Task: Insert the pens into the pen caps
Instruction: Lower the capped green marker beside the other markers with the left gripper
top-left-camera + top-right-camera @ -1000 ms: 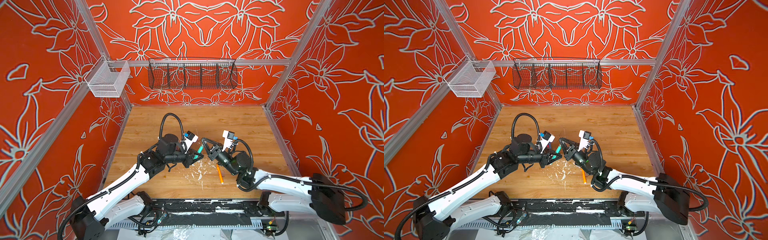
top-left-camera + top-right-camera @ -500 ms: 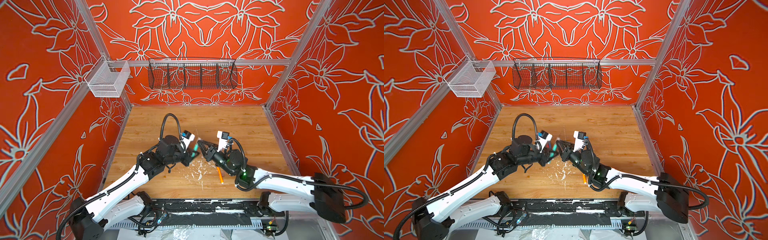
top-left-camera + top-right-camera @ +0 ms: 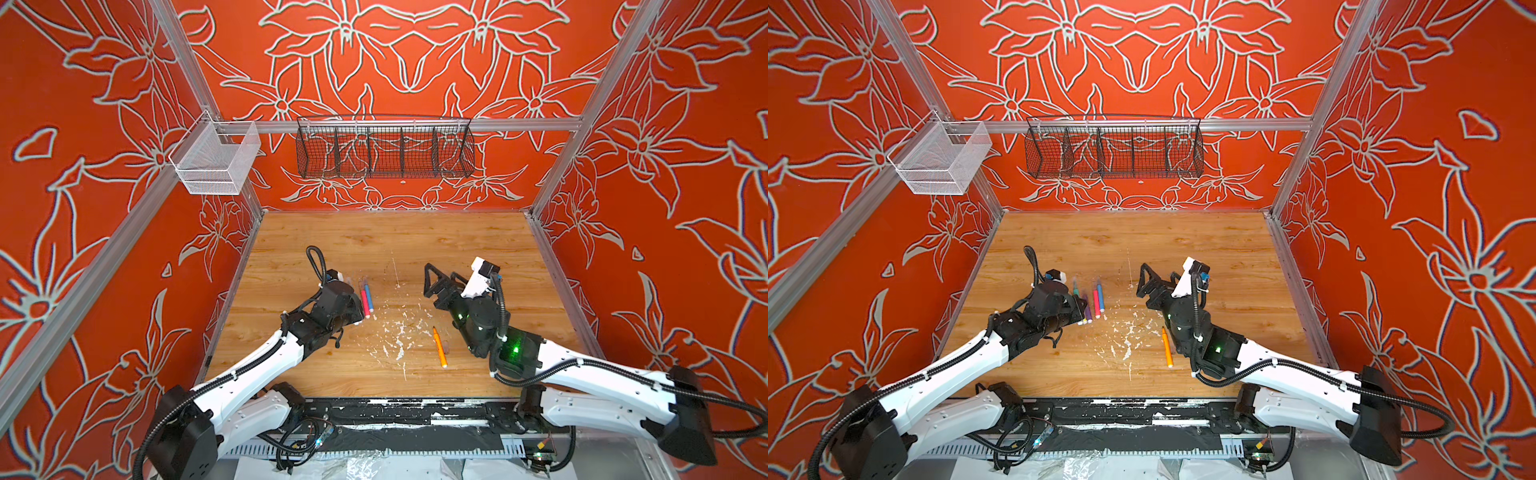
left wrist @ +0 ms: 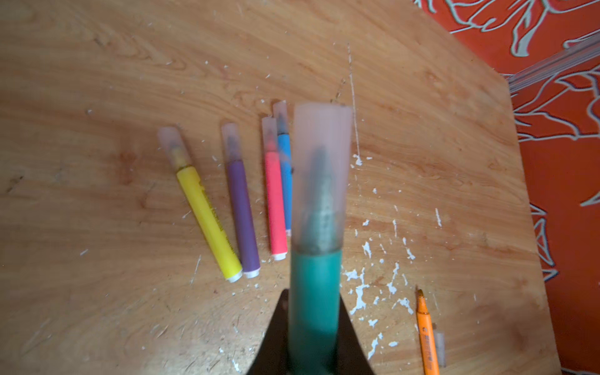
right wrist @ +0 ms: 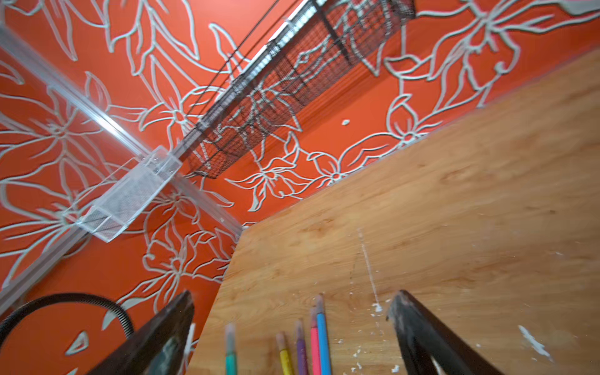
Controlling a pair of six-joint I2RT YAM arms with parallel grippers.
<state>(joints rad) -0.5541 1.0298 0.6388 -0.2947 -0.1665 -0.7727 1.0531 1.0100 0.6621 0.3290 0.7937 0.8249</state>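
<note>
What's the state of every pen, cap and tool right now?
green pen, capped, gripped in left tool
yellow pen, capped, lying on table
purple pen, capped, on table
pink pen, capped, on table
blue pen, capped, on table
orange pen, uncapped, on table
loose cap, lying beside orange pen
left tool, shut on green pen
right tool, open, empty

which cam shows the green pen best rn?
Left wrist: the green pen fills the middle, capped, clamped in the left gripper. In a top view the pen is a sliver beside the gripper; the right wrist view catches only its capped end, blurred.
</note>
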